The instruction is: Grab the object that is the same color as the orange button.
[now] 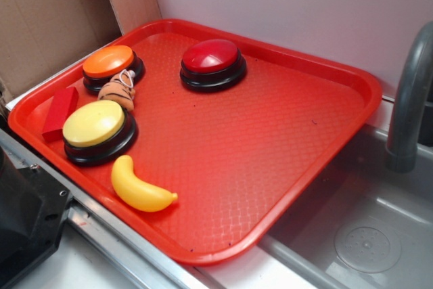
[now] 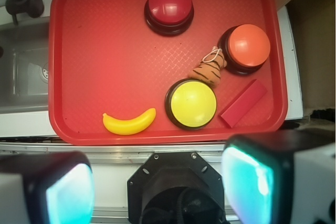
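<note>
The small orange-tan striped toy (image 1: 119,93) lies on the red tray (image 1: 270,153), between the orange button (image 1: 109,63) and the yellow-topped button (image 1: 95,126). In the wrist view the toy (image 2: 209,70) sits left of the orange button (image 2: 248,46) and above the yellow-topped button (image 2: 192,103). My gripper (image 2: 157,187) is open and empty. Its two fingers (image 2: 68,195) stand wide apart at the bottom of the wrist view, high above and short of the tray's near edge. The gripper does not show in the exterior view.
A red-topped button (image 1: 213,60) stands at the tray's back. A yellow banana (image 1: 139,187) lies near the front edge and a red block (image 1: 59,112) at the left. A grey sink (image 1: 365,235) with a tap (image 1: 413,99) is to the right. Cardboard (image 1: 47,18) stands behind.
</note>
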Robot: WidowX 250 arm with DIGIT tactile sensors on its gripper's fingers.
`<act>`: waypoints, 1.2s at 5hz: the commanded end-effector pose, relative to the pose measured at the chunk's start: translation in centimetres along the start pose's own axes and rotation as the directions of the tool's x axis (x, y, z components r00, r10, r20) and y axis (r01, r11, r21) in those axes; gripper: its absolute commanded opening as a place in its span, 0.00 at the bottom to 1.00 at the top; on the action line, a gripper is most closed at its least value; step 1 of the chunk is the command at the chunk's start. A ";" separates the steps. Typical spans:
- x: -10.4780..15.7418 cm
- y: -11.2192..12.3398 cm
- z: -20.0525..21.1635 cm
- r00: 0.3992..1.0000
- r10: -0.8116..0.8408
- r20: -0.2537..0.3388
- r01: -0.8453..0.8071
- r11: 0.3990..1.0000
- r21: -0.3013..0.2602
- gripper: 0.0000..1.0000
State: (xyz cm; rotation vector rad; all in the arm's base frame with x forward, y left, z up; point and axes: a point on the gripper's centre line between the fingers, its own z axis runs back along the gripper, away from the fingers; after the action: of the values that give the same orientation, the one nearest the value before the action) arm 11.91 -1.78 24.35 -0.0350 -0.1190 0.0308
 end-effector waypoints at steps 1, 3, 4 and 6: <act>0.0 0.0 0.0 1.000 0.000 0.000 0.000 1.000 0.000 1.00; 1.4 2.1 -1.2 0.905 0.422 0.055 -0.417 0.905 -0.081 1.00; 2.4 3.2 -2.8 0.805 0.590 0.061 -0.580 0.804 -0.129 1.00; 4.3 6.2 -7.5 0.580 0.799 0.158 -0.786 0.600 -0.149 1.00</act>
State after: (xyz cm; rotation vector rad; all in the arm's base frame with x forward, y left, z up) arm 16.95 3.90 16.43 -0.1442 -0.2831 0.9508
